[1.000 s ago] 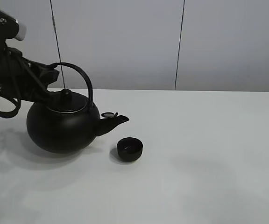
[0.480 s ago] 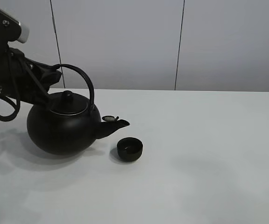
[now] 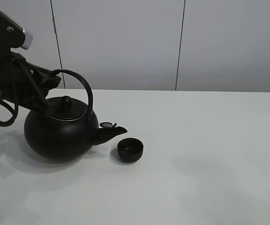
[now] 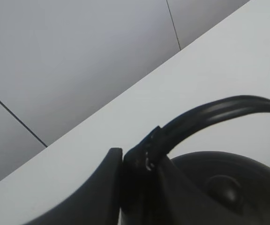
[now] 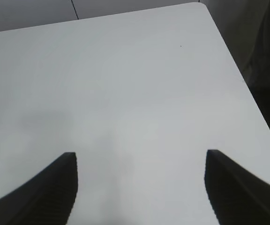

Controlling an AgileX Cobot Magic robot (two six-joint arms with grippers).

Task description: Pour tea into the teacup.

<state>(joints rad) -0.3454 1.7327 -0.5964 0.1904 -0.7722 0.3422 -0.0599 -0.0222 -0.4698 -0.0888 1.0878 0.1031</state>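
Nearest me on the bench (image 3: pixel 210 154) sits the teacup (image 3: pixel 130 149), upright and on its own, out in the open where a pour can reach it. Just beside it, on the left-arm side, is the kettle (image 3: pixel 60 136). Its spout (image 3: pixel 111 132) still angles up toward the cup, with the tip close to the rim, but I cannot tell whether it is over the bowl. I see no stream, so I judge the pour has not begun. I cannot tell whether the kettle's base is clear of the bench. Behind it my left gripper (image 4: pixel 142 157) is clamped tight on the rear of the arched handle (image 4: pixel 210 115). I think that hold was chosen so the body can swing forward about the grip. My right gripper (image 5: pixel 142 183) hangs over bare bench, jaws apart and holding nothing, well out of the way. The teacup is small, round and matte black, with no handle. It is bowl-shaped and far smaller than the kettle, and I cannot make out any liquid inside.
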